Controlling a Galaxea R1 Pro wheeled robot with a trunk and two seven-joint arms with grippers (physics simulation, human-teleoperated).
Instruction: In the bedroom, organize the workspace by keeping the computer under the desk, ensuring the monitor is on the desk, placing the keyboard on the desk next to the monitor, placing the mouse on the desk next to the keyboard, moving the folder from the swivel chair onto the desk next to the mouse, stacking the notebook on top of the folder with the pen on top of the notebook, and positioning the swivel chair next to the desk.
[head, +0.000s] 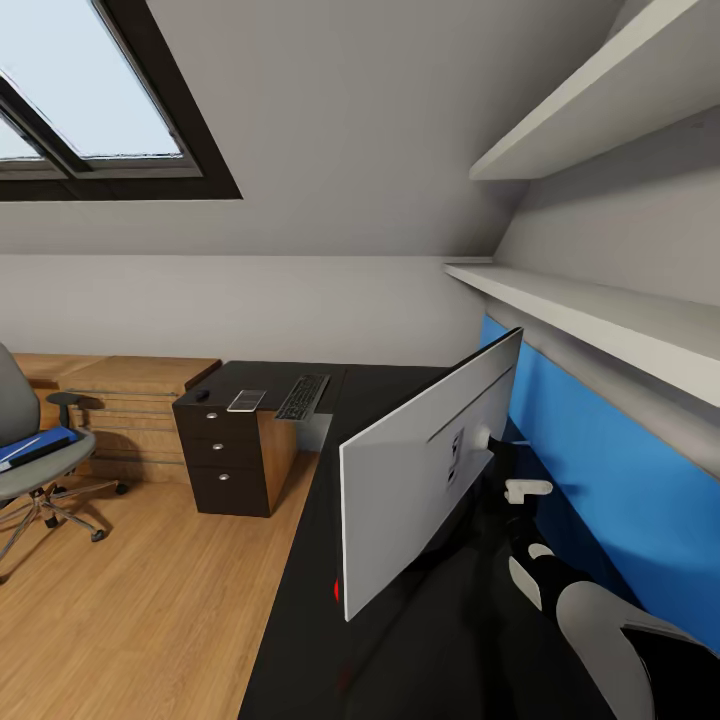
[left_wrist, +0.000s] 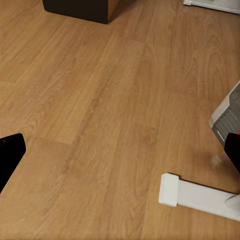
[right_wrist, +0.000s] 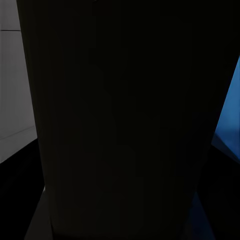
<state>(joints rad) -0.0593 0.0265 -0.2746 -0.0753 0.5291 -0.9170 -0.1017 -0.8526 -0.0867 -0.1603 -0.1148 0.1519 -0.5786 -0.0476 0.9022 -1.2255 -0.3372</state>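
The monitor (head: 430, 470) stands on the black desk (head: 300, 620), its silver-grey back facing me. My right gripper (head: 515, 520) is behind it, close to its neck; dark surfaces hide the jaws. At the desk's far end lie the keyboard (head: 303, 396), the grey notebook (head: 246, 400) and the small mouse (head: 202, 395). The swivel chair (head: 15, 470) stands at the left with the blue folder (head: 40, 445) on its seat. My left gripper (left_wrist: 120, 150) hangs open over the wood floor, near the computer (left_wrist: 227, 117). The pen is out of view.
A dark drawer unit (head: 222, 460) with an oak side sits under the desk's far end, with low oak shelving (head: 120, 380) beside it. The desk's white foot bar (left_wrist: 200, 195) lies on the floor. White wall shelves (head: 600, 310) overhang a blue panel (head: 620, 500).
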